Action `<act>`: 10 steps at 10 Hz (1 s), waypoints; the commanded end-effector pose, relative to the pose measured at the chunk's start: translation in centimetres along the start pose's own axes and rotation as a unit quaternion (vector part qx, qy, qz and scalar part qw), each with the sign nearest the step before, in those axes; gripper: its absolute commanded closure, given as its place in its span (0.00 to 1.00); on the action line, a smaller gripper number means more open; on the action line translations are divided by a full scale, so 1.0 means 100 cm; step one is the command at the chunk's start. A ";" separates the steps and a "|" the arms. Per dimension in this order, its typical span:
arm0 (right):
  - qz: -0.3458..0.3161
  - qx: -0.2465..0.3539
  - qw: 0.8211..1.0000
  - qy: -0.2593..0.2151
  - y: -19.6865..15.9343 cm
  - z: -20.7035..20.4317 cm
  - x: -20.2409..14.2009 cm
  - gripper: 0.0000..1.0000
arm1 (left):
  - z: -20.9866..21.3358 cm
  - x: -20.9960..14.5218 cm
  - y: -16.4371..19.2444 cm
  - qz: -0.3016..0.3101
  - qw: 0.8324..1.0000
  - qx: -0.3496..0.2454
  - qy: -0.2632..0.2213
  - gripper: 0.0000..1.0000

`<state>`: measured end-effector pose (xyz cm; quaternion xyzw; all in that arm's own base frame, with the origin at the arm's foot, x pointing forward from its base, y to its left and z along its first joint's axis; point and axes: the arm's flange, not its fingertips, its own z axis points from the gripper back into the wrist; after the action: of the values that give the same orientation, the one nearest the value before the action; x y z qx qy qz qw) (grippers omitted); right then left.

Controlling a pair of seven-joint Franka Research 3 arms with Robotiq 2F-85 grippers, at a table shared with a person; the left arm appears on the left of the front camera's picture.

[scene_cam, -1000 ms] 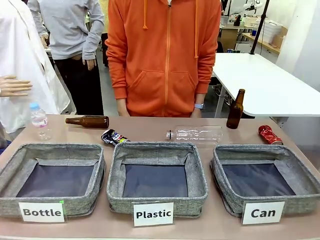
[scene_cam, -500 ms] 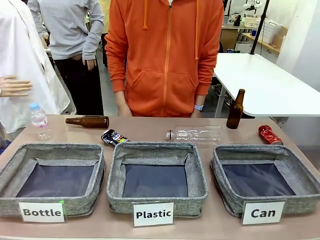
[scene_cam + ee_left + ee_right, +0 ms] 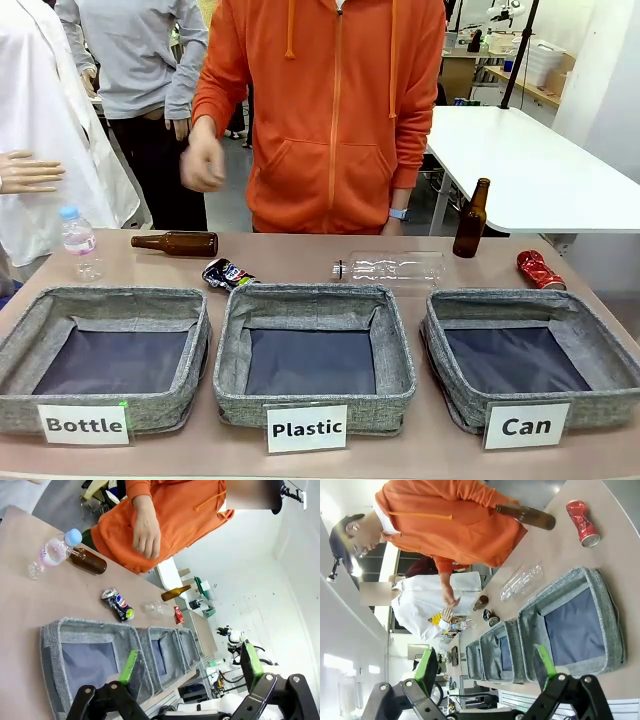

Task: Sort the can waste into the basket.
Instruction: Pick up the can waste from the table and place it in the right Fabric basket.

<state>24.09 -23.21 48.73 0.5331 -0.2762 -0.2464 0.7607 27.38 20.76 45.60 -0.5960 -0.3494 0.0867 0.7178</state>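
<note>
While hand (image 3: 203,165) hovers, red can (image 3: 540,270) lies untouched.

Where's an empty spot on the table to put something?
Bare table between the crushed can and the clear plastic bottle, and between the upright brown bottle and the red can. Crowded far left, by the lying brown bottle.

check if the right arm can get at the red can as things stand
Probably yes: the red can lies uncovered beyond the Can basket, the upright brown bottle stands apart, and the right pincer is open.
</note>
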 end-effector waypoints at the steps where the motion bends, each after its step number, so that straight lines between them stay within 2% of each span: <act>1: 0.013 0.012 1.000 -0.004 0.000 0.002 0.003 0.00 | 0.004 -0.003 0.000 -0.005 1.000 -0.002 0.007 0.00; 3: 0.000 0.000 1.000 0.000 0.000 0.001 0.000 0.00 | 0.004 -0.003 0.000 -0.005 1.000 -0.002 0.007 0.00; 6: 0.103 -0.127 0.986 0.015 0.049 -0.045 0.011 0.00 | 0.004 -0.003 0.000 -0.005 1.000 -0.002 0.007 0.00; 7: 0.138 -0.177 0.974 0.033 0.063 -0.069 0.021 0.00 | 0.004 -0.003 0.000 -0.005 1.000 -0.002 0.007 0.00; 9: 0.202 -0.290 0.934 0.054 0.077 -0.122 0.045 0.00 | 0.004 -0.003 0.000 -0.005 1.000 -0.002 0.007 0.00; 10: 0.231 -0.368 0.899 0.052 0.078 -0.148 0.051 0.00 | 0.004 -0.003 0.000 -0.005 1.000 -0.002 0.007 0.00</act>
<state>36.49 -13.66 53.78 0.2244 -0.2722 -0.1148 0.9287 27.27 20.84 45.39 -0.5971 -0.3459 0.0872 0.7185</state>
